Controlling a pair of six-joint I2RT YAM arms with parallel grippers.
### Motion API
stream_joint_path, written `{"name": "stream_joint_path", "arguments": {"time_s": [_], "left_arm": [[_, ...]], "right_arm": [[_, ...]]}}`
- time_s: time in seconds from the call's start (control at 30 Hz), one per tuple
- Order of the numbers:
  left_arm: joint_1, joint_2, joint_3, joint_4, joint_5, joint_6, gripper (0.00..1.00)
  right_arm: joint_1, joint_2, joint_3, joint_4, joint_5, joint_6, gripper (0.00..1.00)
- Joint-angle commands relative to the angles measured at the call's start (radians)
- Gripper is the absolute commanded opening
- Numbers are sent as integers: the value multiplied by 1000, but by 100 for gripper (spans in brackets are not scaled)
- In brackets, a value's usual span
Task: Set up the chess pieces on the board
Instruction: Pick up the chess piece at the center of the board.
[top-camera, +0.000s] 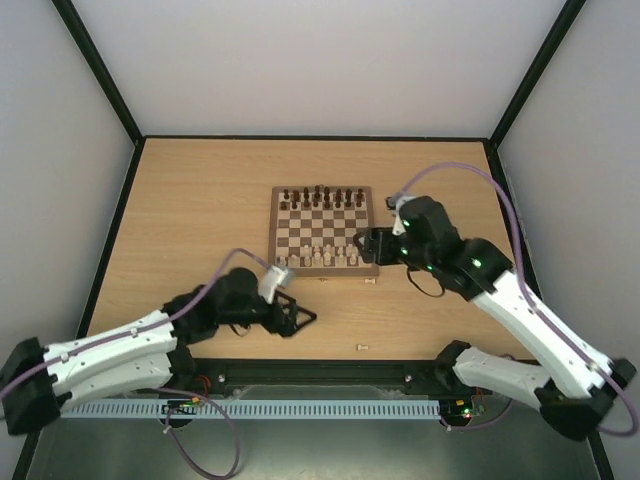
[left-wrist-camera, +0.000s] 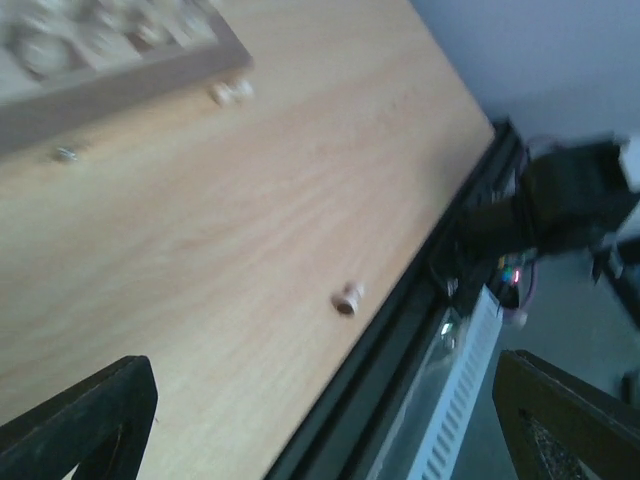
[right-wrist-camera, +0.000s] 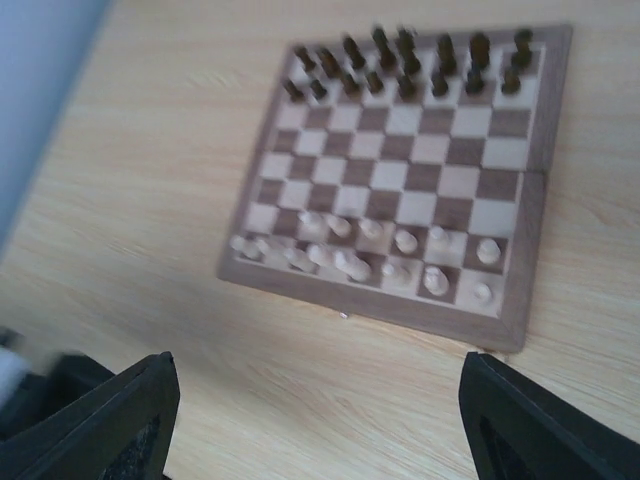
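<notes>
Left hand (top-camera: 304, 318) hangs open and empty over the counter (top-camera: 200, 200); right hand (top-camera: 362, 244) gapes empty at the right edge of the board (top-camera: 322, 226). Chess pieces (top-camera: 318, 258) stand on its near rows; one stray piece (top-camera: 370, 283) lies just beside it, a second stray piece (top-camera: 362, 347) near the counter's front

Soft, even, bright light fills every view; shadows are faint. Both wrist pictures are blurred: the board (right-wrist-camera: 400, 190) ahead of the right gripper (right-wrist-camera: 320, 410) smears slightly, the left wrist view more.
</notes>
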Motion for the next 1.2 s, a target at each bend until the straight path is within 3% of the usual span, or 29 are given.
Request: {"name": "stream_joint_path", "arguments": {"time_s": [0.0,0.17,0.37,0.57,0.8,0.97,1.17], "left_arm": [[-320,87,7,94,-413,54,95],[-552,318,-32,367,-598,174,95],[-641,601,99,456,-728,317,92],[-648,827,91,687,-664,425,88],[-674,950,37,927,-559,539,85],[-709,996,36,951,-560,598,83],[-688,926,-41,993,-478,627,82]], "right_arm": [[-4,-174,-65,85,-44,56,78],[-3,-282,-119,129,-130,67,78],[-4,-344,-158,123,-200,58,78],[-3,-399,-188,103,-225,36,78],[-2,-473,-231,77,-217,0,77],[-3,-507,-268,69,-223,-7,77],[-3,-527,-301,78,-201,-1,77]]}}
